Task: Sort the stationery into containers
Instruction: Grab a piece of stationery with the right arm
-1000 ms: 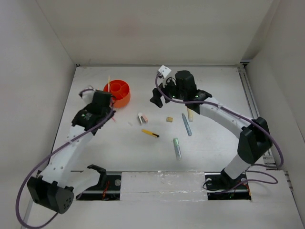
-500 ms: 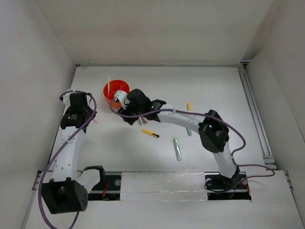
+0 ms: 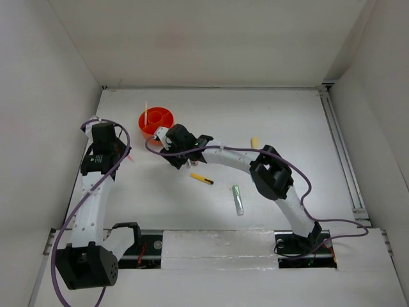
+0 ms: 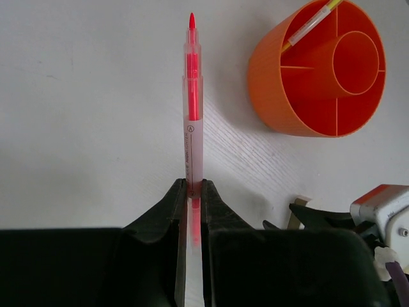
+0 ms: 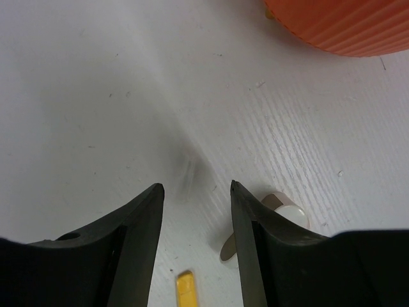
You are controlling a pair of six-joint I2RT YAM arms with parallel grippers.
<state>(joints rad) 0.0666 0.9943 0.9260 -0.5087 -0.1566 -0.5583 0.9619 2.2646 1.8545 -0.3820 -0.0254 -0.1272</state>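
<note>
Both left fingers (image 4: 165,214) pinch the pink pen (image 4: 193,121), its tip jutting ahead.

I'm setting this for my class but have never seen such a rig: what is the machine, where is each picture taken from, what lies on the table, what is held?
Two robot arms are bolted at the near edge of a table. The wide picture looks down from above and behind; the other two come from a camera on each wrist. The left end effector is shut on a pink pen, near a divided orange cup holding a pale yellow pen. The right end effector is open and empty, beside a small eraser. A yellow-black pen and a pale green marker lie loose.
</note>
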